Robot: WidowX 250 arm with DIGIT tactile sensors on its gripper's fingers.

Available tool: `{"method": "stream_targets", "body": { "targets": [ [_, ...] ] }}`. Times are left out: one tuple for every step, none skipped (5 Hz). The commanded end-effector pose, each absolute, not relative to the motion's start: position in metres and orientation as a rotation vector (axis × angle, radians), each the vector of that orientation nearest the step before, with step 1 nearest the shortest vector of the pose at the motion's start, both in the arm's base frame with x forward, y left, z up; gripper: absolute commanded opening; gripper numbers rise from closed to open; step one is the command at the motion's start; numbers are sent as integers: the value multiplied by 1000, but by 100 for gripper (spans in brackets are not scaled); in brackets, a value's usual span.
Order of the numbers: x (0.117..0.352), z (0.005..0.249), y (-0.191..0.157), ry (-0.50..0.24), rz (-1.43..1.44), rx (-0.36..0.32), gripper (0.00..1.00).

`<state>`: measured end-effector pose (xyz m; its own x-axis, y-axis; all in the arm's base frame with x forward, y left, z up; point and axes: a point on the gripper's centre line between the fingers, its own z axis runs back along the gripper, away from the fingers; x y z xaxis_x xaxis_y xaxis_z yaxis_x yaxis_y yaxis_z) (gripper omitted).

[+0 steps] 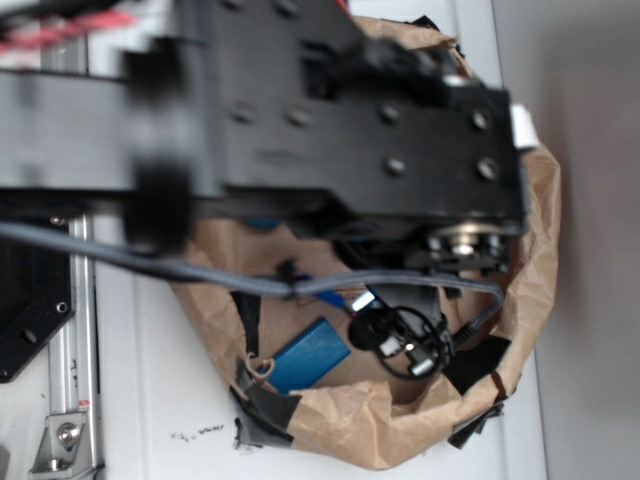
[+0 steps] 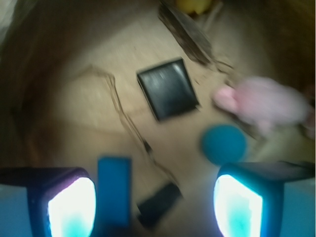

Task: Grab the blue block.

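pincer: gripper spread wide in the wrist view, one glowing pad low left, the other low right, nothing pinched between them; in the exterior view the fingers are hidden under the arm.
pad detail: left fingertip and right one both washed out white-cyan, blurred.
blue block: blue block lies flat on the brown paper, just inside the left pad, apart from the right pad; contact with the left pad can't be told through the blur.
block axis: long axis runs straight up-down in the wrist view, parallel to the pads; in the exterior view the block sits tilted, long axis running from low left to upper right.
block look: flat, smooth, bright blue slab, rectangular, plain top, no markings readable.
block place: near the front rim of the paper-lined bin, toward its lower-left side in the exterior view.
wallet: black square wallet flat, mid-floor, well beyond the block, rotated a little.
ball: teal ball near the right pad, just above it in frame.
pink thing: soft pink object by the right wall, blurred.
small dark piece: black scrap between the pads, just beside the block.
arm: black arm covers the upper half of the bin in the exterior view.
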<state>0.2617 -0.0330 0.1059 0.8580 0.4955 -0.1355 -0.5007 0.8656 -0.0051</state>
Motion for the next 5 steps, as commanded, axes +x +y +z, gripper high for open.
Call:
{"method": "stream_targets", "body": {
  "targets": [
    [247,72,-49,168,582,-100,100],
    [247,50,-51,160,554,-159,100],
    [243,29,-78,253,521,-219,100],
    [228,17,-99,304,487,-228,100],
    [215,8,-113,332,446,-226,100]
  ]
}}
